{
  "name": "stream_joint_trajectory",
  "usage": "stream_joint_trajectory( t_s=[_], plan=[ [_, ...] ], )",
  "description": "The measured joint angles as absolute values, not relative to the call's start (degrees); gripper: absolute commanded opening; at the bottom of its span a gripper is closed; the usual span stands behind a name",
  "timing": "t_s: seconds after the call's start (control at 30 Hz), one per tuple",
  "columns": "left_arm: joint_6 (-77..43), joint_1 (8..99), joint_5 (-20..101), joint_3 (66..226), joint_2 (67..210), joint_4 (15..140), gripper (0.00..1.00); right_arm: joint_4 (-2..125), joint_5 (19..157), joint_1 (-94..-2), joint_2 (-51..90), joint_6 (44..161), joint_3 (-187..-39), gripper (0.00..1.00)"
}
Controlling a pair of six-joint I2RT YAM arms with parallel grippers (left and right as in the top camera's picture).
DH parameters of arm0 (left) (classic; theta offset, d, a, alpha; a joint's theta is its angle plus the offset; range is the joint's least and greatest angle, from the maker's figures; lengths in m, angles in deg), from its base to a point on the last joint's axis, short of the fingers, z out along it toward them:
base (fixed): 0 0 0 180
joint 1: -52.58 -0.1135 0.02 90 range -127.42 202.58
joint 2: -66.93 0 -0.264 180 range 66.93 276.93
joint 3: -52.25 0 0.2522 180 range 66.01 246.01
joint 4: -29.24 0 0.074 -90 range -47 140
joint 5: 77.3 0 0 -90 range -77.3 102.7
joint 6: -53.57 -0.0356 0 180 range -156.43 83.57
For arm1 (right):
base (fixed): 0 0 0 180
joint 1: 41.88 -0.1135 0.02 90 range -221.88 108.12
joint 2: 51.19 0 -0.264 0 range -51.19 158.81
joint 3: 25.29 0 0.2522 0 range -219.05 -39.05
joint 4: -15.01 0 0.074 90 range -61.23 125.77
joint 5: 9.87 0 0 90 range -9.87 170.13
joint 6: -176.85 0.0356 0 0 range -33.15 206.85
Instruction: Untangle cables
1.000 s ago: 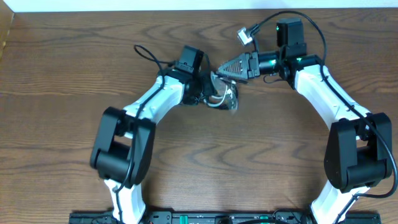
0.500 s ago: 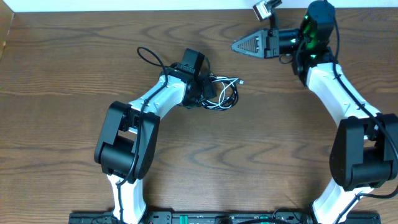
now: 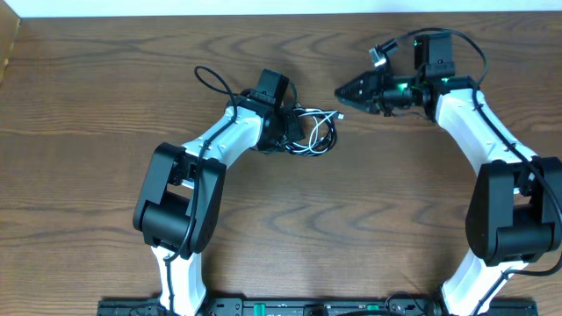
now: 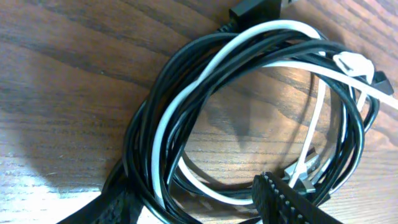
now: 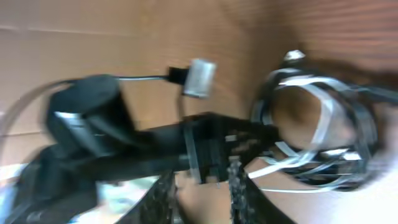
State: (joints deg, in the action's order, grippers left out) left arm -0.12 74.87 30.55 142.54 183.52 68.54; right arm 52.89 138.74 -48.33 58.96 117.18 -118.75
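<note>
- Cables (image 3: 318,132): one coiled knot on the table (image 3: 88,132), toward the far edge, right at the tips of the left gripper (image 3: 297,132).
- Left gripper: fingers stand apart, straddling one arc of the coil. The wrist view shows they haven't closed on it yet, so it isn't held.
- Right gripper (image 3: 344,90): fingers parted a little, nothing between them. It hovers well above the coil and to one side, with its nose pointed at it, not touching. Its wrist view is blurred.
- Coil: black cable (image 4: 186,68) wound in several turns, white cable (image 4: 261,28) threaded through the same loops. A black plug (image 4: 252,9) and a white plug (image 4: 351,62) poke out at the edge.
- Step, my read: separation hardly begun. Left is about to anchor, right lines up for a strand.
- Next move: right takes one free end, and the white plug looks easiest. Pull away from the anchored side, low and slow, so the loops don't cinch.
- In the way: the right arm's wrist camera, with its wire, sits close to its fingers. The black wire loop (image 3: 206,79) by the left arm is well clear.
</note>
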Motion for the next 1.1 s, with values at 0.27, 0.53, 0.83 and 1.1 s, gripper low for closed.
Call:
stream_joint_trajectory(
  t_s=[0.27, 0.53, 0.83, 1.1],
  plan=[
    [-5.03, 74.80, 25.39, 142.19, 179.30, 70.51, 0.60, 61.10, 129.69, -50.10, 58.94, 108.22, -118.75, 0.58],
    [-6.93, 74.76, 22.83, 142.22, 170.61, 72.47, 0.60, 64.93, 124.07, -56.03, 58.94, 103.72, -118.75, 0.72],
    [-5.67, 70.63, 22.85, 142.22, 170.80, 73.22, 0.60, 67.36, 113.75, -61.95, 58.94, 101.22, -118.75, 0.72],
    [-1.91, 64.35, 23.07, 142.19, 170.80, 75.60, 0.60, 63.55, 102.96, -68.77, 59.92, 97.49, -118.77, 0.58]
  ],
)
